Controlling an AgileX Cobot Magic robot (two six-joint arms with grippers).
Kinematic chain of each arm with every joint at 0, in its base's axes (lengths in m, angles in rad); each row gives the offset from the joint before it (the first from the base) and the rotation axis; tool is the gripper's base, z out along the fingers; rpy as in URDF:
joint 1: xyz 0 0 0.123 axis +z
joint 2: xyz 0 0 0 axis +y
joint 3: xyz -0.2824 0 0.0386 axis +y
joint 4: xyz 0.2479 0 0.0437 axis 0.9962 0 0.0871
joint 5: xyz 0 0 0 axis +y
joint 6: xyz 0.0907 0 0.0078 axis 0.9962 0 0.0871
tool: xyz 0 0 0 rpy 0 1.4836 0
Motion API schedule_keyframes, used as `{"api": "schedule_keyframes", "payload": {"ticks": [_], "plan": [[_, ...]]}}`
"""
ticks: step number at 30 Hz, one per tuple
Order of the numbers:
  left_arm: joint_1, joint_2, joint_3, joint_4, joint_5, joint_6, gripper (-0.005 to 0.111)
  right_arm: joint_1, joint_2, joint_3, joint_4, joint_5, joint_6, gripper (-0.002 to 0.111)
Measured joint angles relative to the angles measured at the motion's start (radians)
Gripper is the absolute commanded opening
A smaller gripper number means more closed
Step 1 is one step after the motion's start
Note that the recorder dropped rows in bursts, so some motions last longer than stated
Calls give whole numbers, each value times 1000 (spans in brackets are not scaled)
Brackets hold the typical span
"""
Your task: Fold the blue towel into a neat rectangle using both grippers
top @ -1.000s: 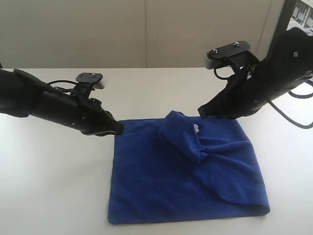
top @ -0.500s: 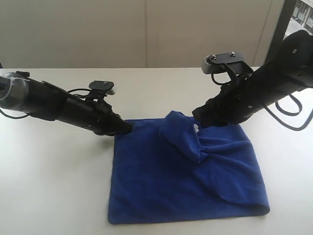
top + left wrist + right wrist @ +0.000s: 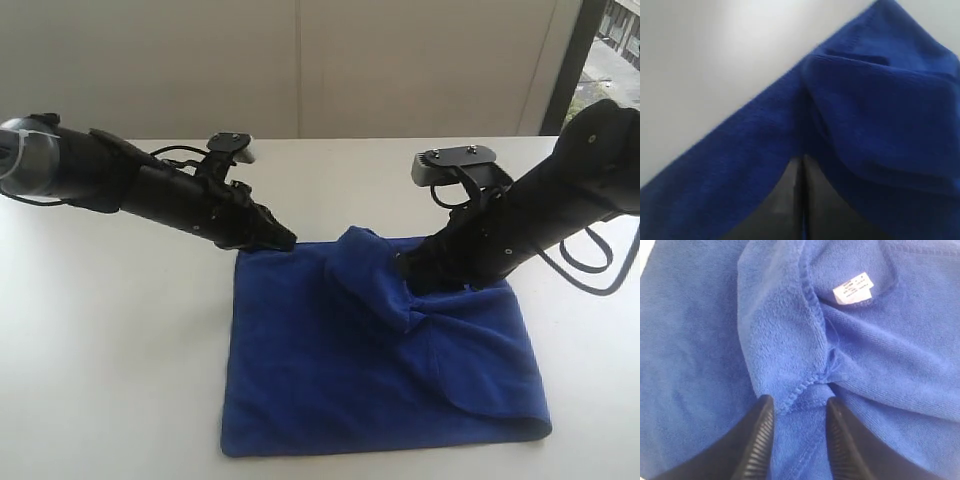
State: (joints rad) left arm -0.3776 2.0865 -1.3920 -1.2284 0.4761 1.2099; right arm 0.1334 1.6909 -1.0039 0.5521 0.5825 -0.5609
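Both black grippers have moved in on the deep royal-blue terry towel (image 3: pixel 320 390). Right gripper (image 3: pixel 797 404), jaws apart, straddles its bunched fold (image 3: pixel 782 340); left gripper (image 3: pixel 284 240), clenched, meets its far corner.

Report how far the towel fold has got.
Done: the towel lies on the table with its right side seemingly lapped over, but a lumpy flap is bunched mid-cloth. In hand: the right gripper, jaws apart, straddles that flap's hem; the left gripper, jaws shut, sits at the far edge. Left: smooth the flap and finish a neat rectangle.
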Motion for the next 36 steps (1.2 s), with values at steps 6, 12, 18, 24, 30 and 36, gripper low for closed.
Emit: {"api": "schedule_keyframes", "payload": {"ticks": [6,12,18,24,30,36], "plan": [[-12,-7,-4,327,-16,-235,0,0,0,0,49,-45,-6,34],[-80,-6,-108,740,36,-476,0,0,0,0,59,-91,-25,34],[-165,23,-262,1166,101,-747,0,0,0,0,61,-98,-31,34],[-169,120,-316,1199,125,-780,0,0,0,4,63,-99,-32,34],[-169,137,-329,1196,91,-783,0,0,0,21,63,-102,-32,34],[-169,145,-333,1198,43,-783,0,0,0,21,63,-124,-32,34]]}}
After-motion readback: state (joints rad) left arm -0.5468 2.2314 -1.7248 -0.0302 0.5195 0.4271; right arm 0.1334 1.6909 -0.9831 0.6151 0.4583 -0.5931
